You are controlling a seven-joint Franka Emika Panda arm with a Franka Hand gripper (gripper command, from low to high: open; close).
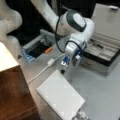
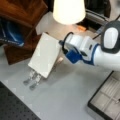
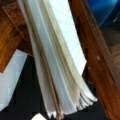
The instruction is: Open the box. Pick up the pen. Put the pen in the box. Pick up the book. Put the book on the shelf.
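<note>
Pages of the book [image 3: 57, 62] fill my wrist view, fanned edge-on, pale sheets splaying apart toward the bottom with dark reddish wood of the shelf [image 3: 100, 65] close behind them. The gripper [image 1: 63, 71] is open near the book's edge, though the fingertips themselves are hidden behind the blue-and-white hand in both front views.

In a front view the book [image 2: 45, 55] appears at an angle, one long edge close against the shelf [image 2: 22, 15] at that view's upper left. Two perforated metal brackets [image 2: 32, 78] lie on the table just below its lower edge. In a front view the spiral-bound side of the book [image 1: 60, 97] faces the view's left, next to the shelf's cream top [image 1: 6, 58].

Handling, as I judge it: light, but floppy. Loose pages sag and fan, so a pinch near the spine, or across the whole stack, would carry it more stiffly than a hold on a few sheets.

Farther out, the box [image 1: 102, 55] stands open at a front view's right, lid up. I cannot make out the pen. A white cable [image 1: 43, 68] trails across the table
</note>
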